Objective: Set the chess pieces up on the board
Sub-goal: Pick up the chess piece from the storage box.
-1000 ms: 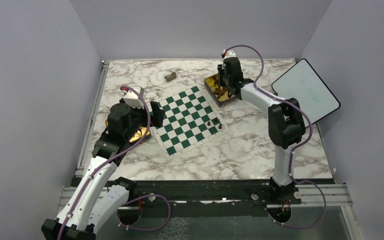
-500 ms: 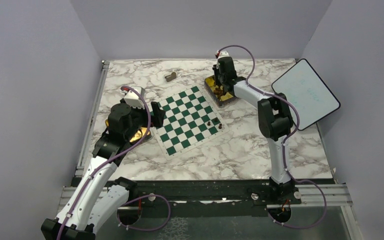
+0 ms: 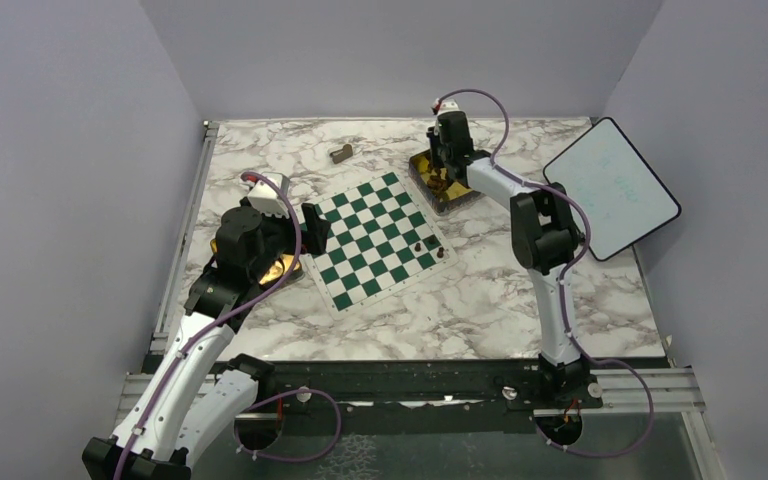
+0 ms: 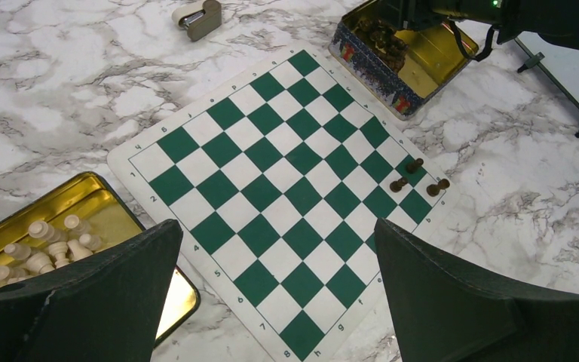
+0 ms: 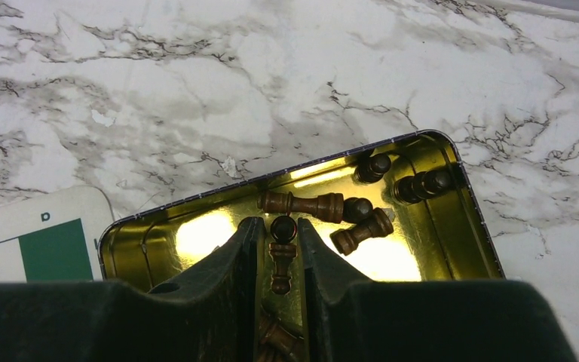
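Observation:
The green and white board (image 3: 378, 240) lies mid-table, and its corner shows in the right wrist view (image 5: 38, 241). Three dark brown chess pieces (image 3: 428, 247) stand near its right edge (image 4: 415, 177). More lie in a gold tin (image 3: 457, 196) beyond the board (image 5: 452, 196). My right gripper (image 3: 441, 170) reaches down into that tin. Its jaws (image 5: 277, 224) are part open around the head of a dark pawn (image 5: 281, 260). My left gripper (image 3: 312, 228) hangs open over the board's left side (image 4: 277, 226), holding nothing.
A second gold tin (image 4: 83, 204) with white pieces sits left of the board, under my left arm (image 3: 285, 268). A grey-tan block (image 3: 341, 153) lies at the back. A white panel with a black rim (image 3: 610, 187) leans at the right.
My right arm has shifted a little left and back over the tin, and its jaws have narrowed around the pawn. The left arm has not moved.

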Tool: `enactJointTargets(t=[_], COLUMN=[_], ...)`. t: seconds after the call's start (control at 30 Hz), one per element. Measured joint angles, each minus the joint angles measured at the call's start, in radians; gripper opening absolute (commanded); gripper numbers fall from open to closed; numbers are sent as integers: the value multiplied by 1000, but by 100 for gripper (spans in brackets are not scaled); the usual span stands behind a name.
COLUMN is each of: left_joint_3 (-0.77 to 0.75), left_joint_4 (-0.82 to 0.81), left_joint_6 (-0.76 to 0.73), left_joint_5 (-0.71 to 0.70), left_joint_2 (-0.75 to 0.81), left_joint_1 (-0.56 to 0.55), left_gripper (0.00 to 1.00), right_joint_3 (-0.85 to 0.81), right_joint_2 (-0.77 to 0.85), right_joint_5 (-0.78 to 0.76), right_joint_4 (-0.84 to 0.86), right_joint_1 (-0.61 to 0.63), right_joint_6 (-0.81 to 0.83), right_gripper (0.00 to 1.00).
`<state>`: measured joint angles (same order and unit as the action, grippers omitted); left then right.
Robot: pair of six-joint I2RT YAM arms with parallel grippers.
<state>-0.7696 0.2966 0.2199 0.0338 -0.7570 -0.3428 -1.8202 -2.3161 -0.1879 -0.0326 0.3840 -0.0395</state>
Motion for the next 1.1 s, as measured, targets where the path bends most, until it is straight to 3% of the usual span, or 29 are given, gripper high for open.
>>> enactJointTargets(t=[1.1], left_joint_3=[0], left_joint_4=[0], left_joint_6=[0], left_joint_5=[0], left_joint_2=[0], left_joint_1=[0], left_gripper=[99], right_joint_3=[-47], right_joint_2=[-69], right_joint_5=[0], right_joint_4=[-6], right_joint_1=[-13], right_joint_6=[-1], right_gripper=[25])
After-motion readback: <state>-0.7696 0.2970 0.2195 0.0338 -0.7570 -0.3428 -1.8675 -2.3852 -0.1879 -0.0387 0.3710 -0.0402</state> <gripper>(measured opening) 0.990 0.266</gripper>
